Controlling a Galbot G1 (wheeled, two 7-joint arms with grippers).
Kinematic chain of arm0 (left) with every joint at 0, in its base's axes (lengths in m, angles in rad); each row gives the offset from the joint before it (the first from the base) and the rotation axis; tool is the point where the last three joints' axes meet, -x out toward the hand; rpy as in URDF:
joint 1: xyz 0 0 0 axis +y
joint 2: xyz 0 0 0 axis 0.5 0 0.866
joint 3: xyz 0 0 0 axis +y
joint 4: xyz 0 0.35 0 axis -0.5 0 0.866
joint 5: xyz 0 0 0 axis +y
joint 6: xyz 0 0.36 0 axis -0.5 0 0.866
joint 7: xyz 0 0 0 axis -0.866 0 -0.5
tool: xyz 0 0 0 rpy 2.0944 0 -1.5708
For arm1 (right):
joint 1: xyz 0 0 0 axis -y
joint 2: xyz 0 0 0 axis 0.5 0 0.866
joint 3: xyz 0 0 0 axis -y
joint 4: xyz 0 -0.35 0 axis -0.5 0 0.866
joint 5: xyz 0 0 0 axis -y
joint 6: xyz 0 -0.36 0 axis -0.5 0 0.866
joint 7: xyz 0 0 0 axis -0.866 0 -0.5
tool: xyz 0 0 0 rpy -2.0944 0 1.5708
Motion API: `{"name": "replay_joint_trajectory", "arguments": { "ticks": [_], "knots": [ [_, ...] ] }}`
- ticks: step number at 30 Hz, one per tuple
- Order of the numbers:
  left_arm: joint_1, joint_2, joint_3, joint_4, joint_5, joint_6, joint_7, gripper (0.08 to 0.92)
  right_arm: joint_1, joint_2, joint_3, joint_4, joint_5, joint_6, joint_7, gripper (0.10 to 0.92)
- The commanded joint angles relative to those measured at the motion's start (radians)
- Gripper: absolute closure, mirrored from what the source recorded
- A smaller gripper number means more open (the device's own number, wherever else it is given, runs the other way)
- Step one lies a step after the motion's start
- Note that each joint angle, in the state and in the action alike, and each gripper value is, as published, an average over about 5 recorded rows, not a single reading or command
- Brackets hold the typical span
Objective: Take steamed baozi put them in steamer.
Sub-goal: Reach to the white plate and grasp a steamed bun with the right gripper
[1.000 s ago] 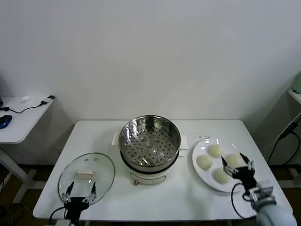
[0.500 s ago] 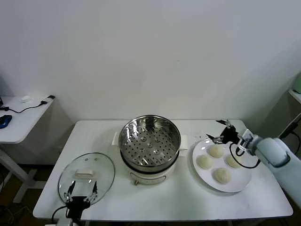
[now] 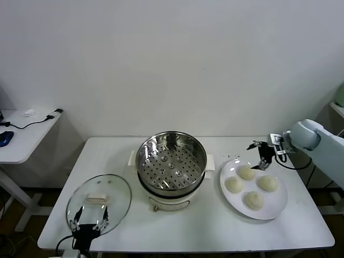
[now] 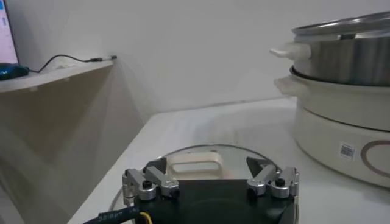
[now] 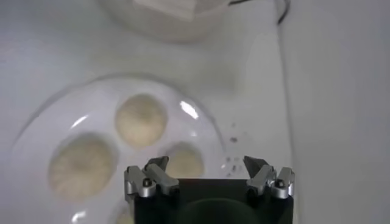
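In the head view, the steamer [image 3: 171, 167] is seen in the middle of the white table [image 3: 183, 228], with its perforated tray bare. Four steamed baozi [image 3: 247, 172] are laid on the white plate [image 3: 276, 208] to the right of the steamer, and none is held. The right gripper [image 3: 260, 156] is held above the far edge of the plate, near the farthest bun, with its fingers spread apart and nothing between them. The glass lid [image 3: 98, 200] is placed flat on the table at the left, and the left gripper [image 3: 90, 221] is parked at its near edge, fingers apart. In the left wrist view, the left gripper [image 4: 211, 180] is seen released just above the lid [image 4: 201, 159], and the steamer [image 4: 344, 91] stands beside it. In the right wrist view, the right gripper [image 5: 209, 175] is shown released over the plate [image 5: 36, 140], with the buns [image 5: 141, 120] lying below it.
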Motion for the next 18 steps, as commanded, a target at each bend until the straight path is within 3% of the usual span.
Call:
{"name": "replay_joint_trajectory", "arguments": {
  "ticks": [1,18],
  "knots": [
    [-0.001,-0.005,-0.004,0.004,0.004,0.0,0.001,0.177,0.153,0.152,-0.229,-0.203,-0.028,0.018,-0.102,0.203],
    [-0.004,-0.016,-0.022,0.038,0.013,-0.007,0.001,0.177,-0.024,0.236,-0.107,-0.288,-0.054,-0.028,-0.018,0.203]
  ]
}}
